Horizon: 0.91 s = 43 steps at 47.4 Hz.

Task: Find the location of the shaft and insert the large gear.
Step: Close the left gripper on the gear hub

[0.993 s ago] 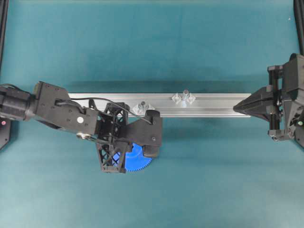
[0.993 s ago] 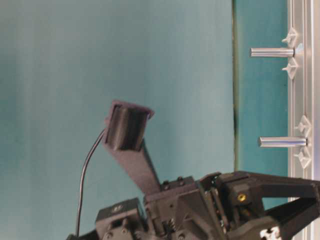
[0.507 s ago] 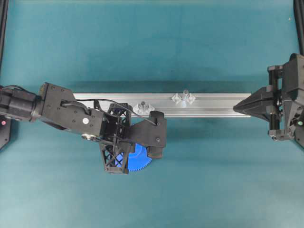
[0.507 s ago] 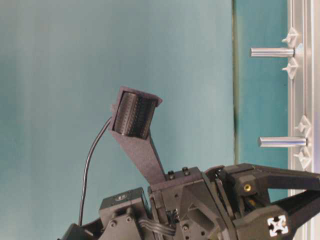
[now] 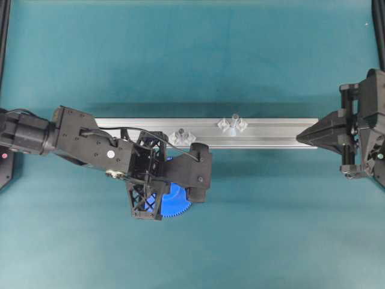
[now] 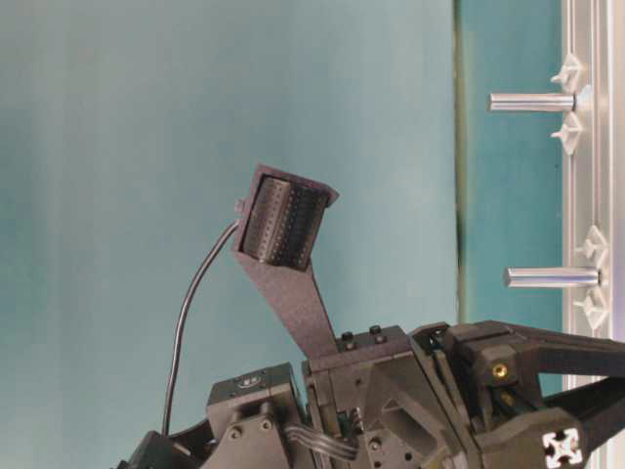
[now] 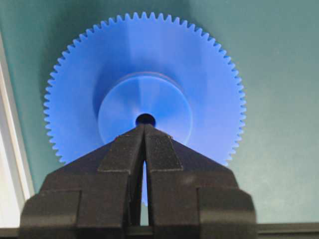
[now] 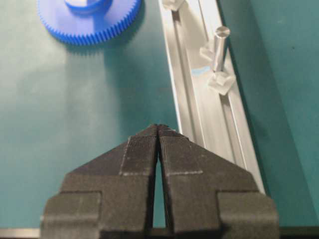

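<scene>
large gear beneath closed left gripper

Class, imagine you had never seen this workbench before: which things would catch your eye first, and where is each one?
The large gear, bright blue, lies flat on the teal table just in front of the aluminium rail. The left gripper, shut, hovers above its hub. Two thin pegs stand on the rail, the shaft nearer its middle, and the right gripper waits shut at the rail's right end.
</scene>
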Motion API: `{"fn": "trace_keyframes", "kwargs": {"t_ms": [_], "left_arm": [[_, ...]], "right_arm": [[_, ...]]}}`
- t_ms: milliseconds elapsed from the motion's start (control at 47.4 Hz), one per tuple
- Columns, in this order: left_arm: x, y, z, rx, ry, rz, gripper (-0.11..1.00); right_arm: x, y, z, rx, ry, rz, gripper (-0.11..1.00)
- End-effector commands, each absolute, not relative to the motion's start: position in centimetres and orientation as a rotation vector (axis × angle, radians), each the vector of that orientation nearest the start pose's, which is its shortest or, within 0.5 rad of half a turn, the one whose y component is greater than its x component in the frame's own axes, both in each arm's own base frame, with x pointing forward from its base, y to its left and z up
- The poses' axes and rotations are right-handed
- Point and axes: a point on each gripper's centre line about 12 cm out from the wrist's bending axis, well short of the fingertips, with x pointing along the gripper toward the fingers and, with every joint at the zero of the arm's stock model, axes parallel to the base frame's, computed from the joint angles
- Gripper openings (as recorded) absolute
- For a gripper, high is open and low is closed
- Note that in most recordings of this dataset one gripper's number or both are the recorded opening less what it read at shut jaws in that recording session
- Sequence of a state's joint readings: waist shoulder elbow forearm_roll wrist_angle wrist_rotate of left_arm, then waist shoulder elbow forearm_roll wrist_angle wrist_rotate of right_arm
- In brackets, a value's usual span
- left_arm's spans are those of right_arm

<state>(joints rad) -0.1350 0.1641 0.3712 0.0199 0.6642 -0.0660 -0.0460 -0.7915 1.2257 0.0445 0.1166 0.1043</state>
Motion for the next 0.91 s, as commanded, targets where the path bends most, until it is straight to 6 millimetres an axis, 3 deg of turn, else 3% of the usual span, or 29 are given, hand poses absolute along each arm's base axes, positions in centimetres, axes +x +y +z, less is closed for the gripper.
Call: {"fn": "trace_keyframes", "kwargs": {"t_ms": [0,148,317,422,887], "left_arm": [[41.0,-5.7,16.2,0.049,1.162,-0.085,0.01],[41.2,-5.7,15.9,0.042,1.170,-0.080,0.20],[41.7,-5.8,16.0,0.024,1.152,-0.070,0.70],[42.0,-5.7,16.2,0.017,1.129,-0.068,0.91],[41.7,-5.8,15.2,0.020,1.169,-0.066,0.93]], "right_arm": [[20.3,-0.9,19.5,0.165,0.535,-0.084,0.03],[20.2,-0.9,19.3,0.165,0.540,-0.084,0.03],[20.2,-0.9,19.2,0.165,0.545,-0.082,0.03],[20.1,-0.9,19.2,0.165,0.548,-0.084,0.03],[20.1,-0.9,19.1,0.165,0.549,-0.083,0.03]]}}
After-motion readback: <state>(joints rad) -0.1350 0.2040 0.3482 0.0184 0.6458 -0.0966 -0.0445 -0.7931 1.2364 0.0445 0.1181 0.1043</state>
